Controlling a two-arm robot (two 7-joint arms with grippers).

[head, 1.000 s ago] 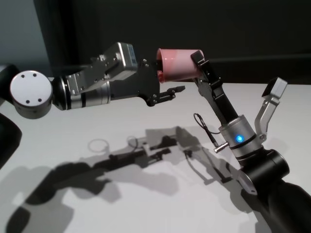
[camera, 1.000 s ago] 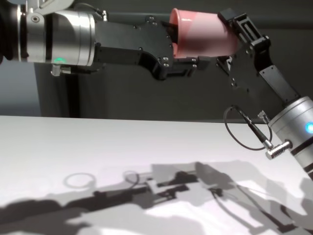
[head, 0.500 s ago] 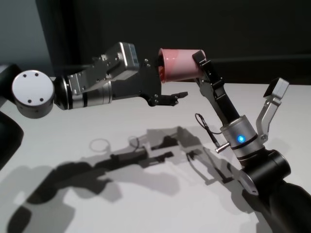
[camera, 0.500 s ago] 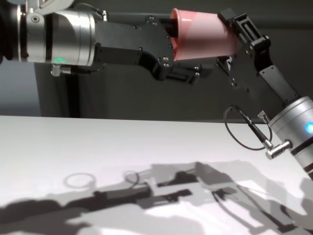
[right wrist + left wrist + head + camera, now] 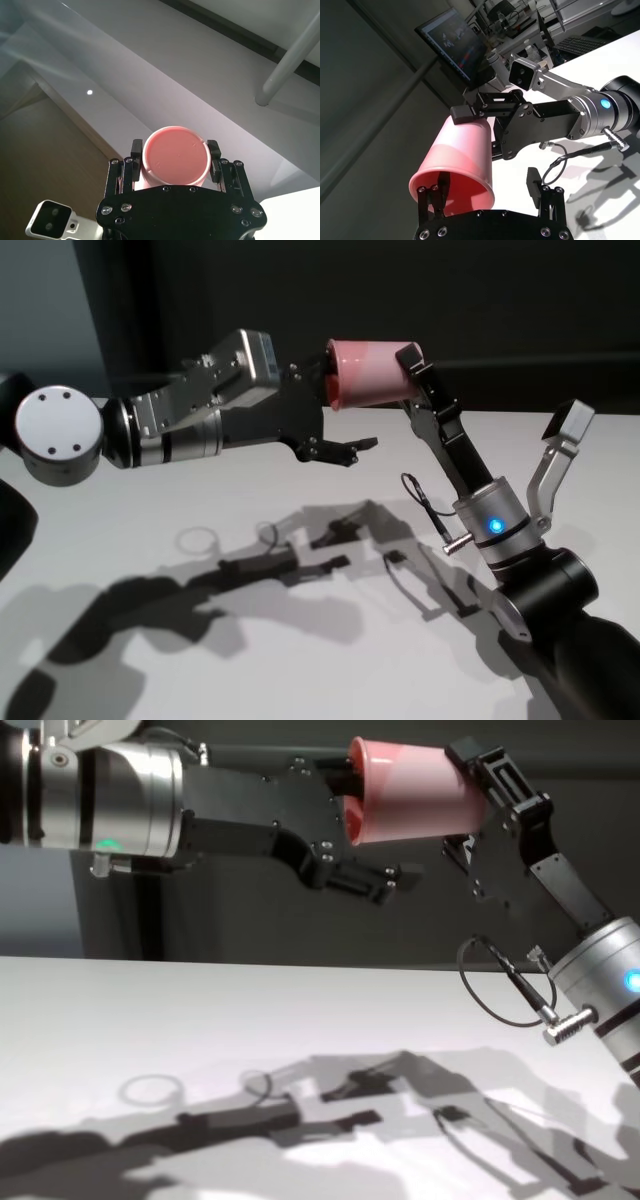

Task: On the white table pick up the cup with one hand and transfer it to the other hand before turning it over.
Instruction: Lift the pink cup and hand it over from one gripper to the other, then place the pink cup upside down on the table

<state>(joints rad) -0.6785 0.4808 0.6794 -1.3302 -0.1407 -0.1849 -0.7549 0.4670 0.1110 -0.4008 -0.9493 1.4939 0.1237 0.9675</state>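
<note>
The pink cup [image 5: 370, 372] [image 5: 415, 805] lies on its side high above the white table [image 5: 150, 500], rim toward my left arm. My right gripper [image 5: 400, 380] [image 5: 462, 800], the one with the black cable loop, is shut on the cup's base end [image 5: 176, 162], one finger on each side. My left gripper [image 5: 345, 410] [image 5: 370, 830] is open at the rim. Its upper finger still reaches into the cup's mouth [image 5: 462, 160], and its lower finger hangs well below the cup wall, apart from it.
Both arms cast dark shadows across the table [image 5: 100, 1010] below. A dark wall stands behind the table. A monitor [image 5: 450, 42] and lab gear show far off in the left wrist view. A camera bracket [image 5: 565, 425] juts from my right wrist.
The left gripper's jaws have spread, its lower finger dropping away from the cup, and that arm has drawn back a little leftward. The cup stays still in the right gripper.
</note>
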